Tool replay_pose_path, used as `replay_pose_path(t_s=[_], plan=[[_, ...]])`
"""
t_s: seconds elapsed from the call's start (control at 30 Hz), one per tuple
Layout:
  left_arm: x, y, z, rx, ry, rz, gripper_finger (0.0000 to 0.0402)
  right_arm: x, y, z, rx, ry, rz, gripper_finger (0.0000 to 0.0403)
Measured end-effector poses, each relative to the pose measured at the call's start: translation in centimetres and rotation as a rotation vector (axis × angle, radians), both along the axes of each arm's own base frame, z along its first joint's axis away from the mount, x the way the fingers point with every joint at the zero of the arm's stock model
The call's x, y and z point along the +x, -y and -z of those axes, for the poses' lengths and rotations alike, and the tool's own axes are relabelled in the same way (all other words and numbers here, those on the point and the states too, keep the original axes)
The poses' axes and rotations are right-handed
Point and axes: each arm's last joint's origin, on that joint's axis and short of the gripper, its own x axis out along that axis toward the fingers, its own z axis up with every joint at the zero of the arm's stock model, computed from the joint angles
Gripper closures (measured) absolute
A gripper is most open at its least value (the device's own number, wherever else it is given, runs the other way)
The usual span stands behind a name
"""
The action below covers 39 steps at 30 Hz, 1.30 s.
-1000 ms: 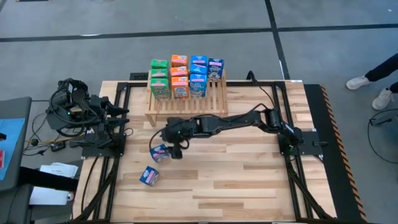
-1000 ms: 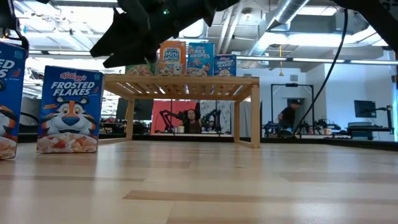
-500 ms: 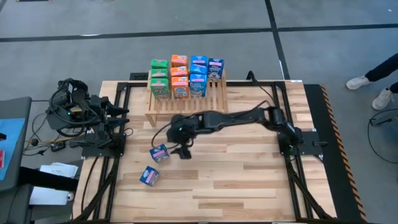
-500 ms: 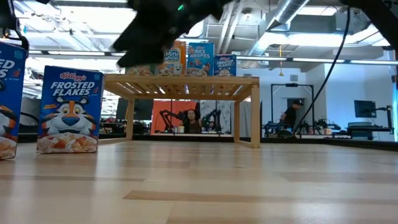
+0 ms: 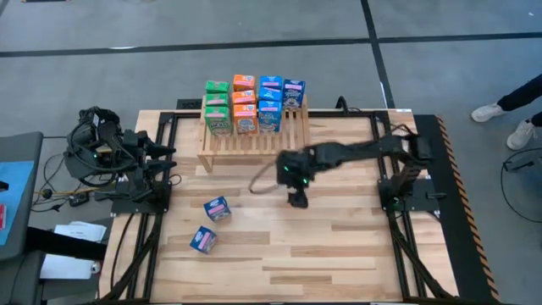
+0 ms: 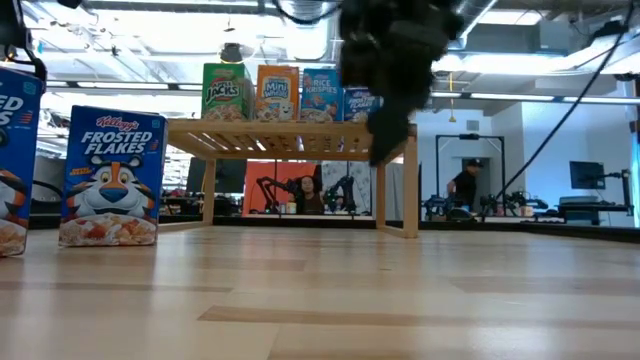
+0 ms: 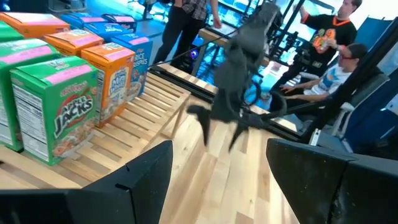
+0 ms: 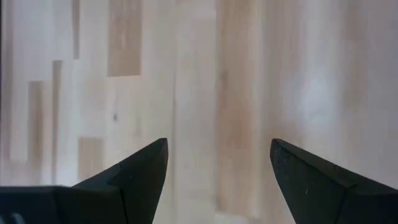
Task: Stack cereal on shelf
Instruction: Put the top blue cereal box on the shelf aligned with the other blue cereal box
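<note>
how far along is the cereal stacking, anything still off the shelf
Mostly done: rows of cereal boxes already stand on the shelf. Nothing is in hand: the right hand hangs open and empty over bare table in front of the shelf, and the left hand waits open at the table's left edge. Left: two blue boxes on the table, front left of the shelf.

The shelf (image 5: 254, 140) is pale, light wood with a slatted top of parallel bars. On it, the cereal boxes (image 5: 252, 105) run in colour columns: green, then orange, then two shades of blue, several with pink tops. Two more blue boxes (image 5: 217, 208) (image 5: 202, 240) lie on the table (image 5: 339, 246) in front of the shelf; the table is striped in light and tan planks. Both arms are black, and the right pincer (image 8: 217, 171) shows dark fingers.
</note>
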Motion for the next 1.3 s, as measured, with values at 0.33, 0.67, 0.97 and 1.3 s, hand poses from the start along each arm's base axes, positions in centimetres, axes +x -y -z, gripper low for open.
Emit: replay_pose_path(t_s=[0.33,0.67,0.97,1.3], plan=[[-0.1,-0.3,0.2,0.021,0.008,-0.061,0.0152,3.1,-4.5,4.8,-0.153,0.604,-0.025,0.0097],[-0.1,-0.2,0.3,0.003,0.001,-0.042,0.0152,10.4,-3.5,6.7,-0.091,0.657,-0.164,0.0075],[-0.1,-0.3,0.4,0.006,-0.005,-0.045,0.0152,15.5,-3.5,6.4,-0.150,0.627,-0.282,0.0018],[-0.2,-0.3,0.6,0.022,-0.015,-0.043,0.0152,17.9,-2.6,6.2,-0.166,0.612,-0.280,0.0036]])
